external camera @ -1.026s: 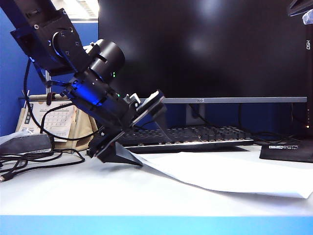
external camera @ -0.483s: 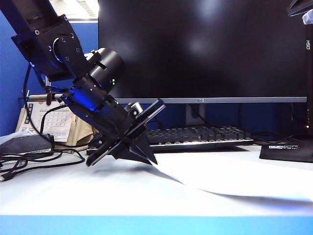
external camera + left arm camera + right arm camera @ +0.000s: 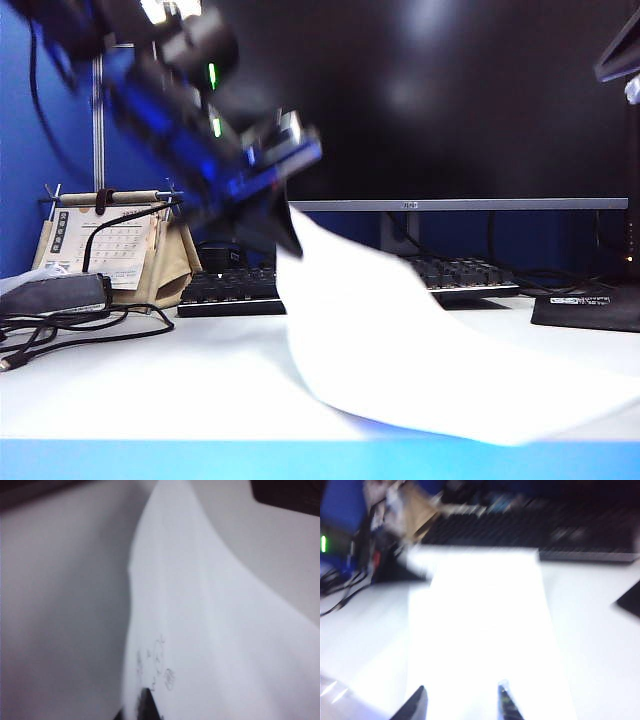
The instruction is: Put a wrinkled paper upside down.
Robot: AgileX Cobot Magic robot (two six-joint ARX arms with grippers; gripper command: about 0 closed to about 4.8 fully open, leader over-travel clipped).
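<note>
The wrinkled paper point(image 3: 400, 340) is a large white sheet. Its left end is lifted off the white table point(image 3: 150, 390) and its right end rests low by the front edge. My left gripper point(image 3: 283, 222), blurred by motion, is shut on the sheet's upper left corner in front of the monitor. The left wrist view has the paper point(image 3: 210, 605) hanging away from the left gripper point(image 3: 142, 702), with faint pencil marks near the pinch. My right gripper point(image 3: 462, 695) is open above the paper point(image 3: 480, 620), with nothing between its fingers point(image 3: 417, 702).
A black keyboard point(image 3: 450, 275) lies behind the sheet under a large dark monitor point(image 3: 420, 100). A desk calendar on a beige stand point(image 3: 105, 240) and loose black cables point(image 3: 60, 320) are at the left. A black pad point(image 3: 590, 305) lies at the right.
The left gripper closed on the paper's left edge at table level, then rose and rolled. It lifted that end, so the sheet now curves up from the table.
</note>
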